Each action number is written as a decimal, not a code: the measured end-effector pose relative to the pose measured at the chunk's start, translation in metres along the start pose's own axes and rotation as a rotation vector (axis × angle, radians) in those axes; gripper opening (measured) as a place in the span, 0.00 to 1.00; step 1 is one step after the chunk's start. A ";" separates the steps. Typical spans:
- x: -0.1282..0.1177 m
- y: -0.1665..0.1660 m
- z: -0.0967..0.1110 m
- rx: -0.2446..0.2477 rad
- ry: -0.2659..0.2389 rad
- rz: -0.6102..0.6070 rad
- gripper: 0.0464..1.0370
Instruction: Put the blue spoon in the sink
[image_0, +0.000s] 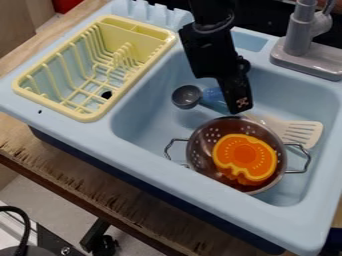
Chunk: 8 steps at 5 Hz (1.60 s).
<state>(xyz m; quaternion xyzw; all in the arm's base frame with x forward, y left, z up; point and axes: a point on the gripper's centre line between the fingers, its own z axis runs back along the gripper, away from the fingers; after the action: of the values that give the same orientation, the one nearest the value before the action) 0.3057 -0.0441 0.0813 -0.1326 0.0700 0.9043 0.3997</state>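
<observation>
Claw near the colander, well inside sink edges

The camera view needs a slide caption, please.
Black tool over a light-blue sink holding a metal colander, orange toy and pale spatula.

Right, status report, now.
Gripper low over sink. Blue-handled, grey-bowled spoon alongside; whether held, unclear. Colander with orange piece crowds near side.

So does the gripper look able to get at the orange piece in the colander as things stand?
Probably yes: the orange piece lies uncovered in the open colander, and the gripper hangs close by its rim. I can't tell, though, whether the gripper holds the spoon.
</observation>
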 end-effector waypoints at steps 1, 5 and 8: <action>0.003 -0.002 -0.006 0.004 -0.012 0.018 0.39; 0.009 -0.006 -0.010 0.033 -0.019 0.048 0.94; 0.002 -0.005 0.007 -0.013 0.006 0.002 0.95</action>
<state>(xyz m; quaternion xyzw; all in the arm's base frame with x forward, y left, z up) 0.3068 -0.0383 0.0871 -0.1380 0.0653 0.9047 0.3977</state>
